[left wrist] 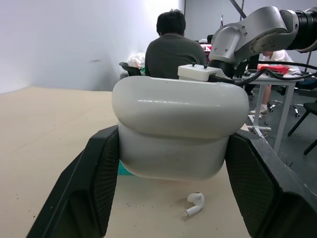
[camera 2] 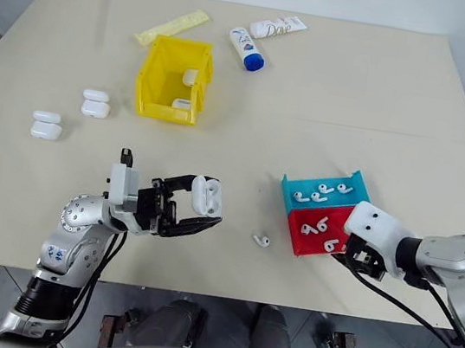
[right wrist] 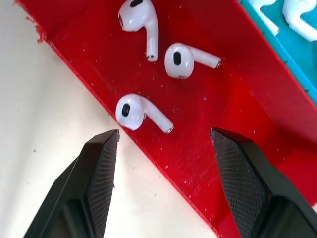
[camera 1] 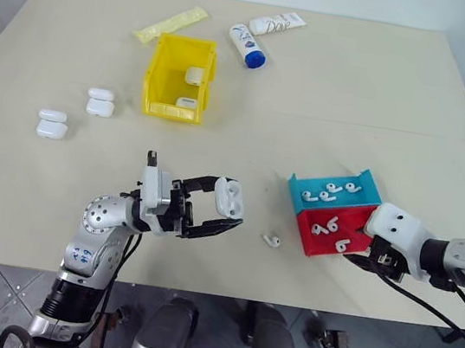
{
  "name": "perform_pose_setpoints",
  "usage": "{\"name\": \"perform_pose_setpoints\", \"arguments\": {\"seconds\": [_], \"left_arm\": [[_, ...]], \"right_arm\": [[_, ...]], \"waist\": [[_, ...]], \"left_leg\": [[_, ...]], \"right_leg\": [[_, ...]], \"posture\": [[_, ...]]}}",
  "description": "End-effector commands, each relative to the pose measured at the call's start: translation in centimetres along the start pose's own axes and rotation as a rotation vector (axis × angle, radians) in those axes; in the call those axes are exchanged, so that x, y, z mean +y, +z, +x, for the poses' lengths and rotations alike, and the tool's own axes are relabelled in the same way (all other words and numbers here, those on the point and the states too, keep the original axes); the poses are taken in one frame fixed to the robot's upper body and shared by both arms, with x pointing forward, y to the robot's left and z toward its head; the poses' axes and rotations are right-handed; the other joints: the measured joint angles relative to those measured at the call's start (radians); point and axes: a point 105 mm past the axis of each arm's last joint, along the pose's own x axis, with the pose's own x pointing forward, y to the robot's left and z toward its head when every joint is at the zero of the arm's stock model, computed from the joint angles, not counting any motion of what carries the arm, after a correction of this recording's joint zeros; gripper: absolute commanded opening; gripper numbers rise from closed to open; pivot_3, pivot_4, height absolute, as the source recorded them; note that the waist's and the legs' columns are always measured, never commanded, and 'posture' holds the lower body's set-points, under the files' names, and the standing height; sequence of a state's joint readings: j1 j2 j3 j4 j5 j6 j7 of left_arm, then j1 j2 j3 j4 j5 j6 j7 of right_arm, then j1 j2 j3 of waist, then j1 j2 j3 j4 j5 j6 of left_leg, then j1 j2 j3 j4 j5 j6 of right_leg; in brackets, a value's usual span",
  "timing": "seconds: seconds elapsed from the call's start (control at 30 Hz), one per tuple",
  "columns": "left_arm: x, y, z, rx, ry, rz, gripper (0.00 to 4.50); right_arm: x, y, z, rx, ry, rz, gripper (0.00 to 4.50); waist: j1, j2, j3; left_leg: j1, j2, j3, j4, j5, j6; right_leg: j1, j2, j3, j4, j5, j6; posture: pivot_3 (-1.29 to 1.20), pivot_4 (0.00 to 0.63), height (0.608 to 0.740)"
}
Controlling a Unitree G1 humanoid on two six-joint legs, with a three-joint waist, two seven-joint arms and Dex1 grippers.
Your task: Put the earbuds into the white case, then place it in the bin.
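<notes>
Case (camera 1: 230, 198) is clamped between the left gripper's (camera 1: 220, 209) fingers, held up off the worktop (camera 1: 358, 96) at the near left-centre; lid is open. Next earbud has to come from the right: red tray (camera 1: 334, 234) at near right holds three buds, blue tray (camera 1: 332, 194) touching it on the far side holds more. Right gripper (right wrist: 163, 148) hangs over the red tray's near rim at its right end, fingers apart and empty, pointing down into it. Closest bud (right wrist: 141, 112) lies just ahead of the gap between the fingers, nearer the one by the rim, stem running crosswise toward the other finger, so my guess is the fingers would close along the stem rather than across it; a wrist roll may help. One stray bud (camera 1: 271, 241) lies on the worktop between case and red tray, roughly as near to either arm. Bin (camera 1: 179, 78) sits far left of centre, beyond the left gripper, with cases already inside.
</notes>
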State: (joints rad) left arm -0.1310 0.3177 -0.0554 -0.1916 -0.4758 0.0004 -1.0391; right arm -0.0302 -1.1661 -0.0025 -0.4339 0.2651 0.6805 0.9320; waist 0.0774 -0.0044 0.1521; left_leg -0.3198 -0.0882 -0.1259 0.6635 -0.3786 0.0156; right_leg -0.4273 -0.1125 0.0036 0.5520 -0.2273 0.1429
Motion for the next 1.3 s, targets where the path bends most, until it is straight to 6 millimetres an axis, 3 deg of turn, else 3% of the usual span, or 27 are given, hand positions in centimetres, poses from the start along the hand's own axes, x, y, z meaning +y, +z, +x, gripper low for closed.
{"name": "perform_pose_setpoints", "arguments": {"seconds": [0.03,0.83,1.3], "left_arm": [[-0.4,1.3,0.3,-0.041,-0.019,0.037,2.81],[-0.3,1.2,0.4,-0.044,-0.013,0.04,2.81],[-0.2,1.1,0.7,-0.055,-0.009,0.045,2.81]], "right_arm": [[-0.3,0.7,-0.1,-0.02,-0.02,-0.016,3.04],[-0.2,1.7,0.6,-0.045,-0.021,-0.002,3.04],[1.0,3.0,0.8,-0.032,0.044,0.064,3.04]], "waist": [[0.0,0.0,0.0],[0.0,0.0,0.0],[0.0,0.0,0.0]], "left_leg": [[0.0,0.0,0.0,0.0,0.0,0.0],[0.0,0.0,0.0,0.0,0.0,0.0],[0.0,0.0,0.0,0.0,0.0,0.0]], "right_leg": [[0.0,0.0,0.0,0.0,0.0,0.0],[0.0,0.0,0.0,0.0,0.0,0.0],[0.0,0.0,0.0,0.0,0.0,0.0]], "posture": [[0.0,0.15,0.74],[0.0,0.15,0.74],[0.0,0.15,0.74]]}}
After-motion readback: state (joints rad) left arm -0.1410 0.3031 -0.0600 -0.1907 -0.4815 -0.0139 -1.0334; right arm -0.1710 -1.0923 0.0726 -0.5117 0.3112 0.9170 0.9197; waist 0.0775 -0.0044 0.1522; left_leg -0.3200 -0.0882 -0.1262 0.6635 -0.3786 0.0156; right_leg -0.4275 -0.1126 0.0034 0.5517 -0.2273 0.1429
